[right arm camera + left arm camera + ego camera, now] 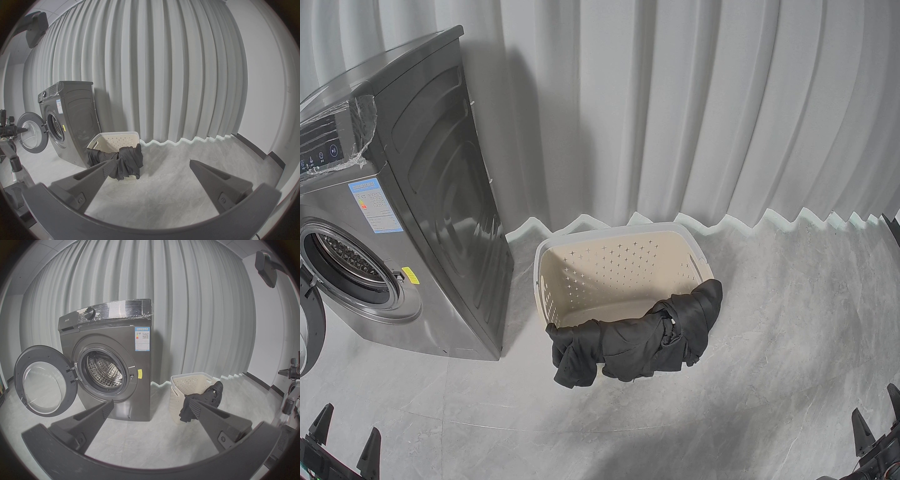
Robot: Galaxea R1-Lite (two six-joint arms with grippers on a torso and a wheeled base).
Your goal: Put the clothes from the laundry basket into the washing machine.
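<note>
A cream laundry basket [612,262] stands on the floor just right of the grey washing machine [444,187]. Black clothes [637,340] hang over the basket's near rim and spill down its outside. The machine's round door [43,380] is swung wide open, showing the steel drum [104,368]. My left gripper [344,437] is low at the near left, open and holding nothing, well short of the machine. My right gripper [878,415] is low at the near right, open and holding nothing, far from the basket. Basket [115,140] and clothes [125,161] lie ahead in the right wrist view.
White pleated curtains [675,112] close off the back. The pale marble floor [750,387] is bare between the grippers and the basket. A dark skirting and white wall [262,125] run along the right side.
</note>
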